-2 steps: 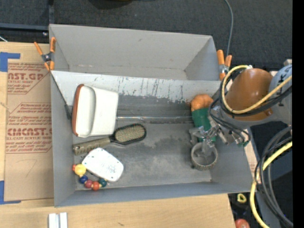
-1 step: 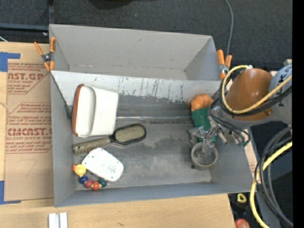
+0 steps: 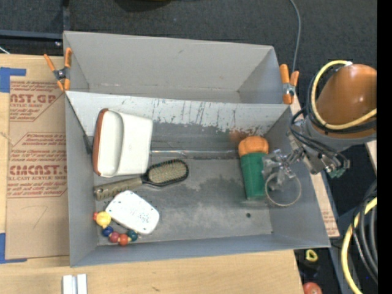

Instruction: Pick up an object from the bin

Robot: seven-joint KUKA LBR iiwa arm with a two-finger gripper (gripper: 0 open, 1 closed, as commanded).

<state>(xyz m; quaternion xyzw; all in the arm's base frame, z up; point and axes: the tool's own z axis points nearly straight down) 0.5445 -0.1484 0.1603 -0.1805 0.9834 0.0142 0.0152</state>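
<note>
Gripper (image 3: 278, 171) sits at right of frame just beside the green orange-capped bottle (image 3: 252, 177), nothing lifted yet so the whole pick's left, and we can't tell how open it is.

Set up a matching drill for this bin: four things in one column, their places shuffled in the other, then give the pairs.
Things:
1. green bottle with orange cap
2. hairbrush
3. white box with rust-brown edge
4. coloured beads

Places:
A. front-left corner
B. back left
C. right side, next to the end effector
D. centre-left, lying flat

Pairs: 1-C, 2-D, 3-B, 4-A
</note>
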